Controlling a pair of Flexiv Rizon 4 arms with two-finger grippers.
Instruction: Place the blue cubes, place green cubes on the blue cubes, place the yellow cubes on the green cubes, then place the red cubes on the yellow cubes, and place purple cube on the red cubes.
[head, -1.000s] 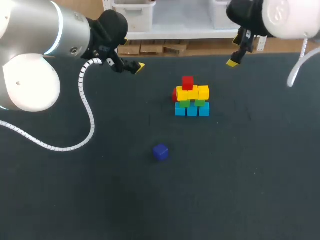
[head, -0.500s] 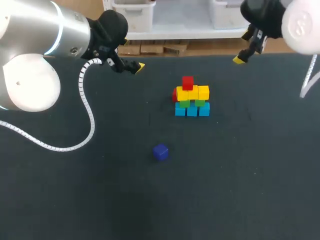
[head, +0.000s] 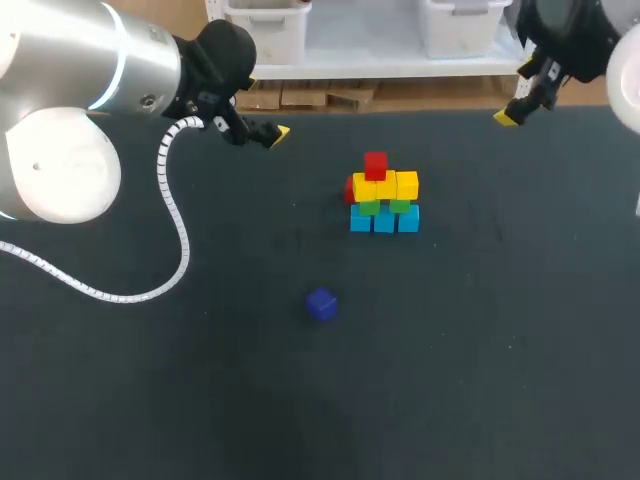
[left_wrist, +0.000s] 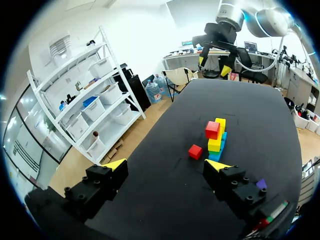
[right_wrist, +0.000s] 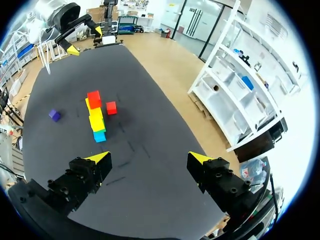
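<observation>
One purple cube (head: 321, 304) well apart from left pincer (left_wrist: 166, 166).

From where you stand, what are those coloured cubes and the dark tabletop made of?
The top red cube and the lone purple cube look like painted wood or hard plastic, I can't tell which: crisp edges, even matte colour. The table seems covered in dark cloth or mat: no glare.

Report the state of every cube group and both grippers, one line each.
blue cubes: row on the table, base of the stack.
green cubes: on the blue cubes.
yellow cubes: on the green cubes.
top red cube: on the yellow cubes.
other red cube: on the table beside the stack.
purple cube: alone on the table, unstacked.
left gripper: open, empty.
right gripper: open, empty.
</observation>
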